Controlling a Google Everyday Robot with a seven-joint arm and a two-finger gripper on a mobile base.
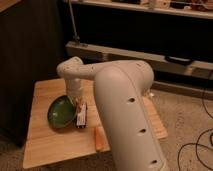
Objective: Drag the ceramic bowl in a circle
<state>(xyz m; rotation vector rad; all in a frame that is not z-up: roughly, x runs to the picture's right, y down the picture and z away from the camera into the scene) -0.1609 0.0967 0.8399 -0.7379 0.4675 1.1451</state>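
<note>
The ceramic bowl [61, 112] is round, shallow and glossy green with a paler rim. It sits on the left half of the wooden table [45, 145], tilted a little towards the camera. My gripper [77, 103] hangs down from the white wrist and sits at the bowl's right rim, touching or just inside it. The thick white forearm [125, 110] fills the foreground and hides the table's middle and right.
A small white packet with dark edges [81, 118] lies right next to the bowl's right edge, under the gripper. An orange oblong object [99, 138] lies nearer the front edge. A dark cabinet [25, 60] stands to the left and a low shelf [150, 55] behind. Cables [200, 145] lie on the floor at the right.
</note>
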